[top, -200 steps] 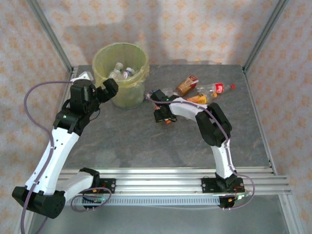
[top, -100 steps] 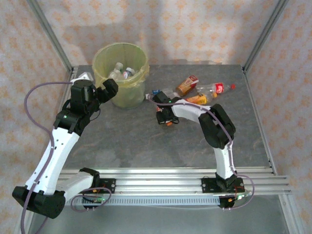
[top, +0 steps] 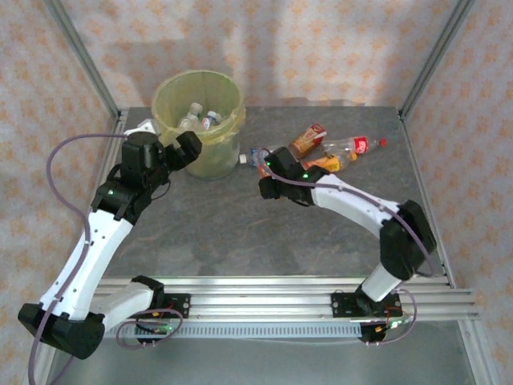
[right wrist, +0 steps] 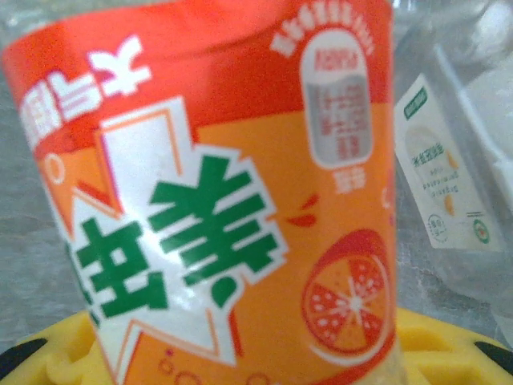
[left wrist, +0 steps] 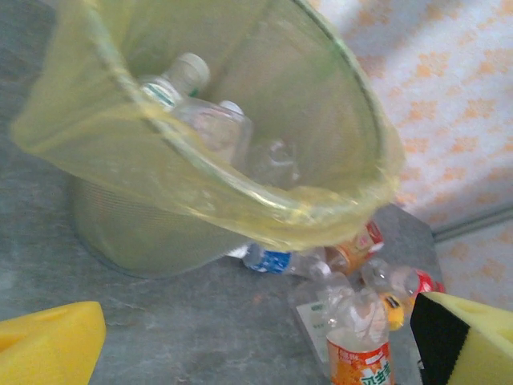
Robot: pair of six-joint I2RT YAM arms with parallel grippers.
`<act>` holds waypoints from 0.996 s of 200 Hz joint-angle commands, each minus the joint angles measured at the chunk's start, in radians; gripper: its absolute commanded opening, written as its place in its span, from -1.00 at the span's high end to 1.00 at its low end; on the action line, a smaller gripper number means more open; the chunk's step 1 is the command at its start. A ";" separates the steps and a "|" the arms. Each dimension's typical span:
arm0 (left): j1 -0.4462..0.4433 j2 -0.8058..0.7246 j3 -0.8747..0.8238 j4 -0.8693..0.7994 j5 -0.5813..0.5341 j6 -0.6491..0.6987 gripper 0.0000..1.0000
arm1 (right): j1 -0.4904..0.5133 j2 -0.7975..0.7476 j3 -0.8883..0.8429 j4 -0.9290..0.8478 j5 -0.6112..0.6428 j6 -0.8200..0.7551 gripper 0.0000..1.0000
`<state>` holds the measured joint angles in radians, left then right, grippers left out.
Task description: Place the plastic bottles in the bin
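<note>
Left gripper (top: pixel 180 146) gapes wide, empty, beside the bin (top: pixel 210 157). Right gripper (top: pixel 266 164) clamps 1 orange bottle (right wrist: pixel 224 200) near other bottles (top: pixel 353 147).

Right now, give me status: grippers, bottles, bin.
Left gripper open, beside the bin. Right gripper at orange-label bottle, gripping it. Few bottles inside; loose bottles crowd the table there.

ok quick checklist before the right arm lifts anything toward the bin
1. The right gripper is at the loose bottles: ok.
2. Its grip on the orange-labelled bottle: ok.
3. The bin upright, mouth open, room inside: ok.
4. The left gripper open, empty, beside the bin, not over its mouth: ok.
5. The table free of bottles: not ok, several lie there.
</note>
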<state>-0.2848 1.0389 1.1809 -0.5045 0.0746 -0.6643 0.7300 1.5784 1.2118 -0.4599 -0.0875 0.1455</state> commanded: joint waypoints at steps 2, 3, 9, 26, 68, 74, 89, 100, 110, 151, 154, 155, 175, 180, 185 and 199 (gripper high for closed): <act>-0.080 0.027 0.024 0.071 0.016 0.012 -1.00 | 0.012 -0.116 -0.062 0.108 -0.003 0.012 0.57; -0.083 0.028 0.023 0.073 0.017 0.011 -1.00 | 0.012 -0.121 -0.066 0.113 -0.005 0.012 0.57; -0.108 0.041 0.027 0.088 0.019 0.015 -1.00 | 0.012 -0.150 -0.086 0.140 -0.006 0.014 0.57; -0.169 0.086 0.040 0.130 0.038 0.032 -1.00 | 0.014 -0.224 -0.143 0.215 -0.012 0.020 0.56; -0.266 0.196 0.090 0.223 0.129 0.066 -1.00 | 0.015 -0.367 -0.244 0.341 -0.038 0.032 0.55; -0.278 0.208 0.095 0.237 0.144 0.073 -1.00 | 0.016 -0.381 -0.253 0.350 -0.042 0.034 0.55; -0.300 0.233 0.113 0.258 0.175 0.088 -1.00 | 0.014 -0.416 -0.271 0.377 -0.056 0.036 0.54; -0.312 0.248 0.125 0.269 0.199 0.094 -1.00 | 0.016 -0.435 -0.281 0.394 -0.068 0.037 0.54; -0.321 0.261 0.133 0.279 0.212 0.096 -1.00 | 0.016 -0.446 -0.289 0.410 -0.083 0.040 0.53; -0.338 0.304 0.154 0.321 0.252 0.087 -1.00 | 0.015 -0.460 -0.299 0.456 -0.141 0.051 0.52; -0.338 0.308 0.154 0.326 0.256 0.085 -1.00 | 0.015 -0.460 -0.299 0.459 -0.146 0.052 0.52; -0.339 0.308 0.154 0.328 0.259 0.084 -1.00 | 0.016 -0.460 -0.299 0.460 -0.148 0.052 0.52; -0.338 0.327 0.158 0.355 0.289 0.072 -1.00 | 0.016 -0.457 -0.297 0.475 -0.173 0.060 0.51; -0.339 0.331 0.158 0.361 0.297 0.071 -1.00 | 0.016 -0.457 -0.297 0.478 -0.179 0.061 0.51; -0.338 0.335 0.160 0.367 0.306 0.069 -1.00 | 0.016 -0.457 -0.297 0.480 -0.183 0.062 0.50; -0.338 0.342 0.158 0.378 0.322 0.065 -1.00 | 0.016 -0.453 -0.296 0.490 -0.196 0.070 0.50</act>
<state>-0.6155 1.3739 1.3102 -0.1890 0.3405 -0.5957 0.7399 1.1358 0.9199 -0.0368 -0.2352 0.1951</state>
